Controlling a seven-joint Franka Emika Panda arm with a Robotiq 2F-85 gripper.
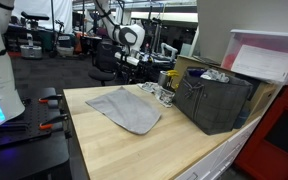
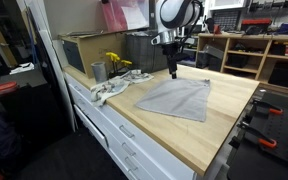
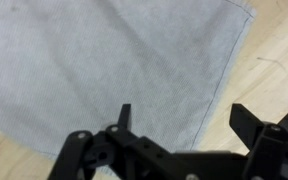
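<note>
With our tool (image 2: 171, 72) spread wide above the grey cloth (image 2: 174, 100) (nothing held), we judge a careless pinch could bunch the fabric or scrape the tabletop (image 2: 229, 125).

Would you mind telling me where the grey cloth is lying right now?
In both exterior views the grey cloth lies flat on the middle of the wooden worktop, under the open end effector, with the dark crate beside it.
</note>
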